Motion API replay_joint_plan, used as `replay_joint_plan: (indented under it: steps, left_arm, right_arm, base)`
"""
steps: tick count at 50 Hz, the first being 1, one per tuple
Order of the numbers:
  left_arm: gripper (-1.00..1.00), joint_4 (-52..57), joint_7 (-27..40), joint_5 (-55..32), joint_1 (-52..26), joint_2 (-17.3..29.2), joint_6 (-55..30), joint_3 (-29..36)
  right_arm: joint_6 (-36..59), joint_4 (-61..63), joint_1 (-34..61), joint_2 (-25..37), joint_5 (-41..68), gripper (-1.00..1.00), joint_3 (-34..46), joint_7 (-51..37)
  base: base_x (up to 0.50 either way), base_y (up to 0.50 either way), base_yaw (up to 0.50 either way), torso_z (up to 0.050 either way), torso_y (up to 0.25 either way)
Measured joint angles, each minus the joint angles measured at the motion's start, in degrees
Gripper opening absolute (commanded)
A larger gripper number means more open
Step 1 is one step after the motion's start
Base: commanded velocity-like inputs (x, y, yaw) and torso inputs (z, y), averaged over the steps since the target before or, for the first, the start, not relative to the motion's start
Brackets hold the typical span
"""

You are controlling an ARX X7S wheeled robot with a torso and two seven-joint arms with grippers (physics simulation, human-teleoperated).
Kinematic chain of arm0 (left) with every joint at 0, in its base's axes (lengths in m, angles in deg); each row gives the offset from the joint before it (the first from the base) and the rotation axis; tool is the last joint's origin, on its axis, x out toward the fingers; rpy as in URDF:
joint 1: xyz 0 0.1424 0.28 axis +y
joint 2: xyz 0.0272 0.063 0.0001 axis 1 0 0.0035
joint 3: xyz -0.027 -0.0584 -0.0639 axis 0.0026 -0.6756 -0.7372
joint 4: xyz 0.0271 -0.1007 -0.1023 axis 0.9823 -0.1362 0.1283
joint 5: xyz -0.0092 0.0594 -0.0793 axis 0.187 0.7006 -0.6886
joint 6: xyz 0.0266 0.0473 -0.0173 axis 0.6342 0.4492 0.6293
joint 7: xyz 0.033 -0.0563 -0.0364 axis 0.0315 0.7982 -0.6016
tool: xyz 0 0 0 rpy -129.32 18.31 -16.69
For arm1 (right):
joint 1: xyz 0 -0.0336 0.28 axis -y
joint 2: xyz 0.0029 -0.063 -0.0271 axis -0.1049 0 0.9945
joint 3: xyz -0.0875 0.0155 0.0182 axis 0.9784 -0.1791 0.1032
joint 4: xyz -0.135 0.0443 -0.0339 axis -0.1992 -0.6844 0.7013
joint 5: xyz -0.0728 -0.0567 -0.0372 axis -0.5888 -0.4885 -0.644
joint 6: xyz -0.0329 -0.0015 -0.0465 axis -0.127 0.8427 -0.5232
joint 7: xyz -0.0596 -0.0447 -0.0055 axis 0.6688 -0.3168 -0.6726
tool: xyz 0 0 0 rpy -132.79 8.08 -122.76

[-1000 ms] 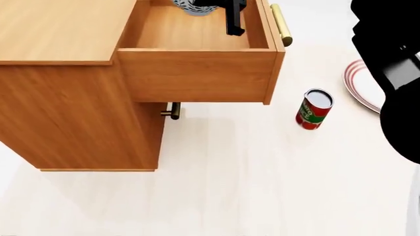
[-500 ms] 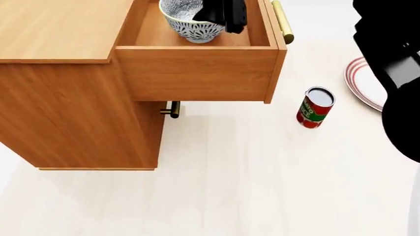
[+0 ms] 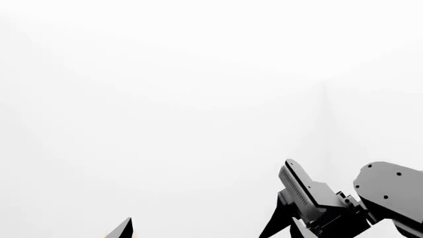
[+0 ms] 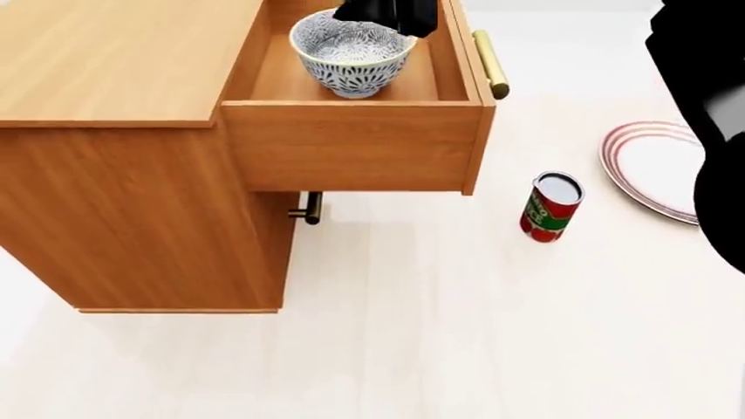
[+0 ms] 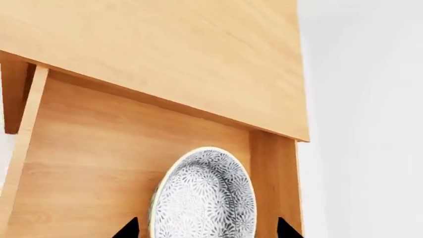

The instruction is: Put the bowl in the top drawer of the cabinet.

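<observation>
The bowl (image 4: pixel 352 52), white with a blue-grey pattern, stands upright inside the pulled-out top drawer (image 4: pixel 349 144) of the orange-brown cabinet (image 4: pixel 117 175). My right gripper (image 4: pixel 390 13) hangs just above the bowl's far rim. In the right wrist view the bowl (image 5: pixel 205 196) lies between the two dark fingertips (image 5: pixel 127 229), which are spread wider than it and touch nothing; the right gripper (image 5: pixel 207 230) is open. My left gripper (image 3: pixel 210 230) is open against blank white, holding nothing, and is outside the head view.
The drawer's brass bar handle (image 4: pixel 489 63) juts toward the right. A lower drawer's small handle (image 4: pixel 307 208) shows under it. A red can (image 4: pixel 550 206) stands on the pale floor, with a red-rimmed plate (image 4: pixel 658 166) beyond it. My right arm (image 4: pixel 710 105) fills the right edge.
The bowl has come down into the drawer and now stands upright on its floor. The right gripper, earlier on the bowl's rim, now stands open above it. The head view has shifted a little.
</observation>
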Motion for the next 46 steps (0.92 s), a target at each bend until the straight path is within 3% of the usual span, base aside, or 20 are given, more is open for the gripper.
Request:
replay_joint_plan:
  steps: [16,35,46]
  left_arm:
    - [1.00,0.0,-0.8,0.9,1.1,-0.9,-0.6,-0.8]
    - [1.00,0.4,-0.8,1.0,0.8,-1.1,-0.4,0.0]
    - [1.00,0.7,-0.5,0.6,0.5,-1.0,0.0,0.5]
  right_arm:
    - [-6.5,-1.2,1.9,2.0,0.1,1.00,-1.8,-2.3]
    - [17.1,56.9,5.7,34.2,9.8,1.00,-6.7,-28.0]
    - [33.8,84.8,8.8,48.8,20.2,1.00,-14.3,-44.1]
  base:
    - [0.00,0.00,0.00,0.000,0.138]
    - [0.00,0.00,0.00,0.000,0.126]
    - [0.00,0.00,0.00,0.000,0.111]
